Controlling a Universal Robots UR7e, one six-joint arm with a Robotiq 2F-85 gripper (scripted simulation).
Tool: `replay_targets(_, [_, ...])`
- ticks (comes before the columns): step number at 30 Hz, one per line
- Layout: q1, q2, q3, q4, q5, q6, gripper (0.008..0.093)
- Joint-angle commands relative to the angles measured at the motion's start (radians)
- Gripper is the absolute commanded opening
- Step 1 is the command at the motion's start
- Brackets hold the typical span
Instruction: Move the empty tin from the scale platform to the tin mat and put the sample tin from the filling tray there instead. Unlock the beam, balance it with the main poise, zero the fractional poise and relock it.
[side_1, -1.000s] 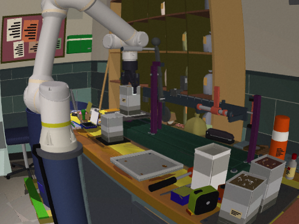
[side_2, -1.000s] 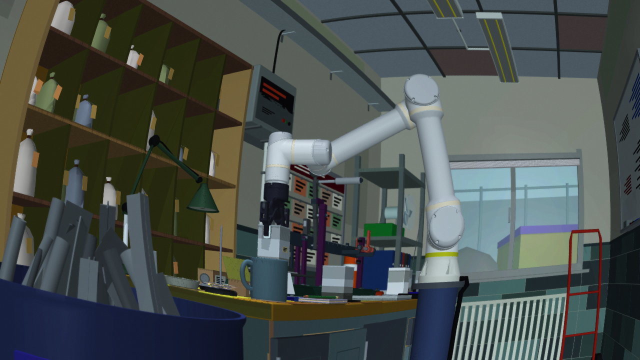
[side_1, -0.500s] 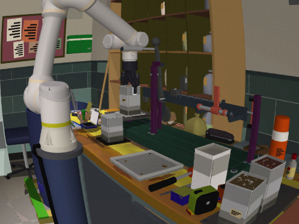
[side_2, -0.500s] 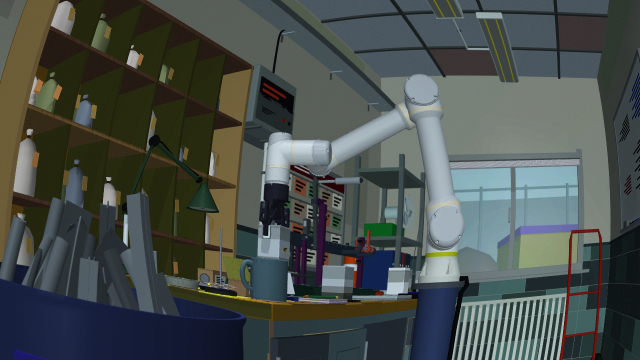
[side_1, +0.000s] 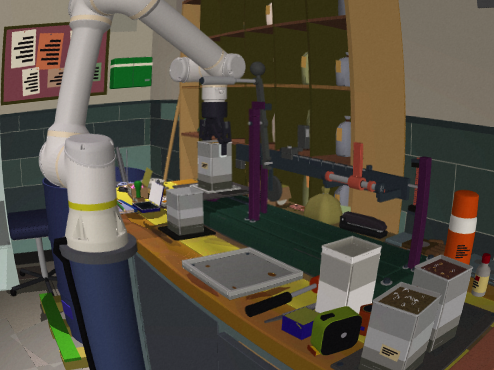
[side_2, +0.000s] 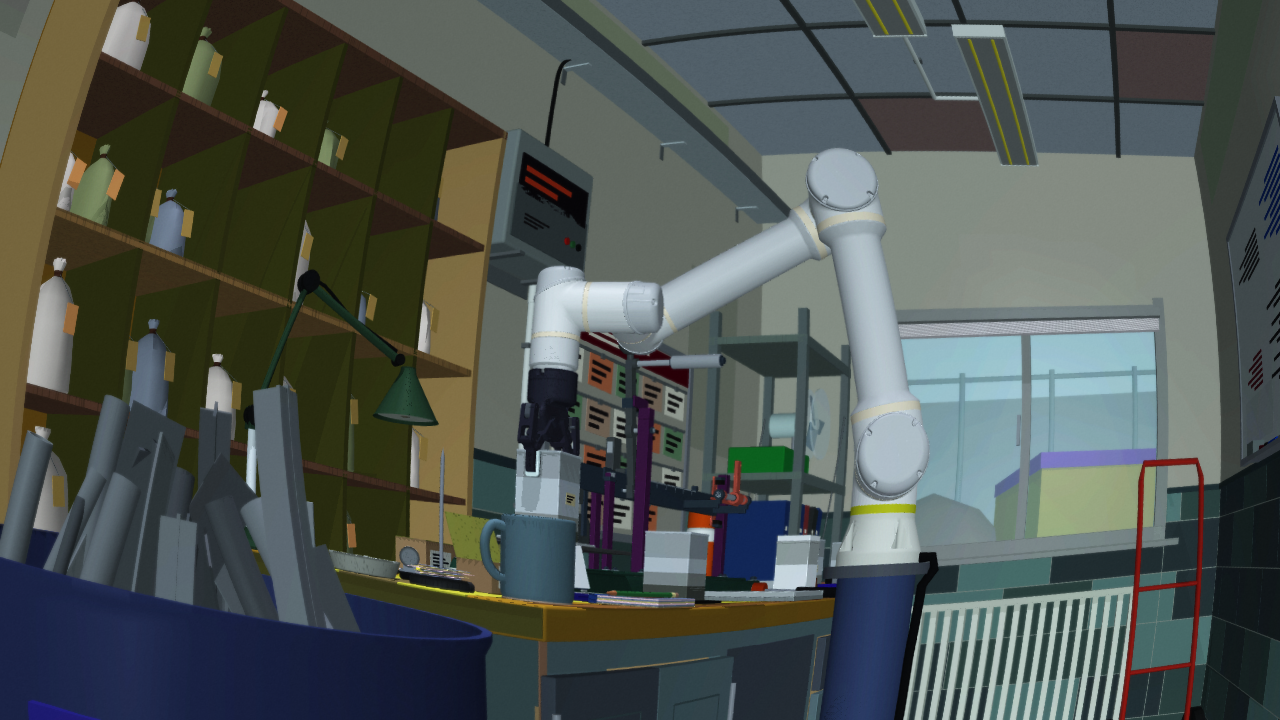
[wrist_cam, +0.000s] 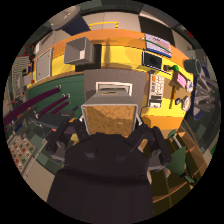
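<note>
The sample tin (side_1: 214, 165) (side_2: 548, 483) (wrist_cam: 110, 116), filled with brown grain, stands upright on the scale platform (side_1: 222, 188) at the left end of the balance. My gripper (side_1: 215, 145) (side_2: 547, 457) (wrist_cam: 111, 124) is open around the tin's top and holds nothing. The empty tin (side_1: 185, 210) (wrist_cam: 79, 50) sits on the dark tin mat (side_1: 186, 232) just in front of the platform. The dark beam (side_1: 320, 167) runs right from the purple post, carrying the orange-red poise (side_1: 356, 175), and its lock lever with a black knob (side_1: 258, 70) rises behind my wrist.
The grey filling tray (side_1: 242, 271) lies empty at the bench's front edge. Three more tins (side_1: 350, 280) (side_1: 402, 322) (side_1: 447, 295), a tape measure (side_1: 335, 330) and a black-handled tool (side_1: 275, 302) crowd the right end. A calculator (wrist_cam: 156, 90) and mug (side_2: 528, 557) sit left of the platform.
</note>
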Motion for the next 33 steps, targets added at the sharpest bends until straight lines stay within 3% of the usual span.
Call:
replay_targets(1, [0.000,-0.001,0.000,0.000,0.000,0.000,0.0930])
replay_targets(13, [0.000,-0.015,-0.016,0.028,0.000,0.000,0.0930])
replay_targets(33, [0.000,-0.092,-0.153,0.243,0.000,0.000,0.0930])
